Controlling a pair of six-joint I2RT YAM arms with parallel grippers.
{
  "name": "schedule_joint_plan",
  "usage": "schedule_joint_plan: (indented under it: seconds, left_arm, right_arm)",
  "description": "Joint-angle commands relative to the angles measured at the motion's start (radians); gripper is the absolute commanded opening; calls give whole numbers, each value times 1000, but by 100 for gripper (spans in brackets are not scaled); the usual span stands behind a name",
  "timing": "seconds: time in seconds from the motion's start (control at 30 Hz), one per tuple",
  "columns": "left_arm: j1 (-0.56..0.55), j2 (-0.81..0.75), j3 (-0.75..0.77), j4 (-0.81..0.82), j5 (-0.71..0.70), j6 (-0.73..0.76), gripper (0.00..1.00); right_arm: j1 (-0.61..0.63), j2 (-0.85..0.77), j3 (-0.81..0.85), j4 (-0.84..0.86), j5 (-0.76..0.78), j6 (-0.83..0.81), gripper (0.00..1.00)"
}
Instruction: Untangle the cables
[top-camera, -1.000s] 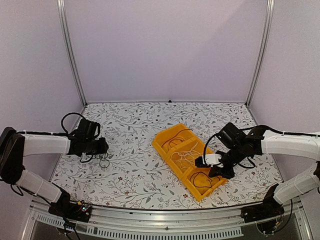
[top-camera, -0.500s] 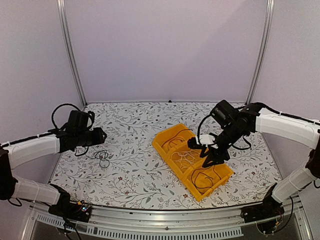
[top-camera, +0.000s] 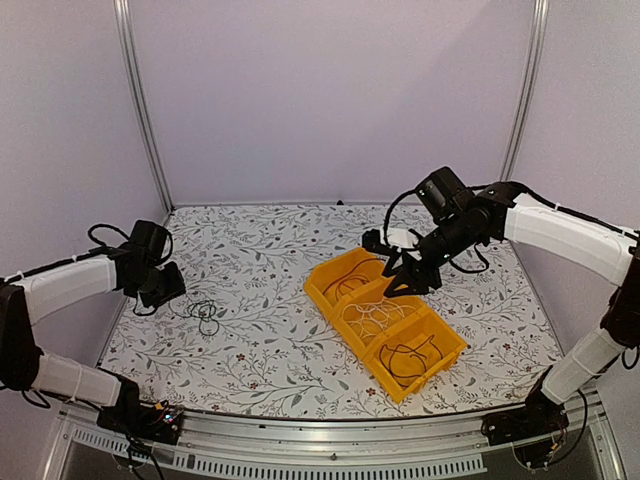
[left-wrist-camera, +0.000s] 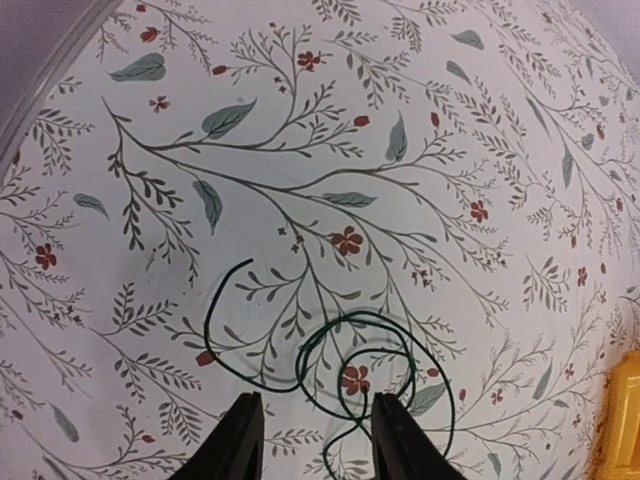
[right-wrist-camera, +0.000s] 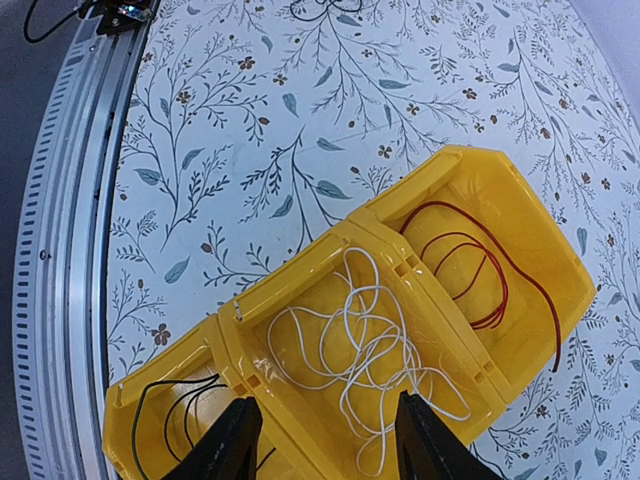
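Observation:
A thin dark cable (left-wrist-camera: 360, 365) lies in loose loops on the flowered table, also seen from above (top-camera: 203, 315). My left gripper (left-wrist-camera: 318, 448) hovers over it, open, with a strand running between the fingers untouched; from above, the left gripper (top-camera: 168, 287) is just left of the loops. Three joined yellow bins (right-wrist-camera: 290, 270) hold a black cable (right-wrist-camera: 165, 410), a white cable (right-wrist-camera: 380, 340) and a red cable (right-wrist-camera: 480, 270), one in each. My right gripper (right-wrist-camera: 325, 450) hangs open and empty above the white one. From above, the right gripper (top-camera: 400, 283) is over the bins (top-camera: 435, 375).
The metal rail (right-wrist-camera: 70, 200) runs along the table's near edge. Walls and upright posts (top-camera: 145, 110) close the back and sides. Bare tablecloth (top-camera: 270, 340) stretches between the loose cable and the bins.
My right gripper opened, rose and swung from the near bin toward the far end of the row. The left gripper opened wider and drew back left, off the loose cable.

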Motion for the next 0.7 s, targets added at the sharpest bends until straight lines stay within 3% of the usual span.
schedule_joint_plan:
  seconds: [0.0, 0.2, 0.43, 0.53, 0.67]
  left_arm:
    - [73, 27, 12, -82, -47, -47, 37]
    - [140, 124, -16, 21, 0, -12, 34]
    - [159, 236, -14, 136, 37, 31, 17]
    - [159, 253, 4, 156, 52, 57, 2]
    - [133, 191, 33, 228, 164, 117, 0]
  right_arm:
    - [-4, 23, 25, 77, -58, 90, 50]
    - [-4, 20, 9, 82, -75, 104, 50]
    - [-4, 18, 10, 88, -69, 111, 50]
    - [-4, 25, 17, 96, -69, 111, 50]
    - [-4, 53, 61, 124, -61, 129, 51]
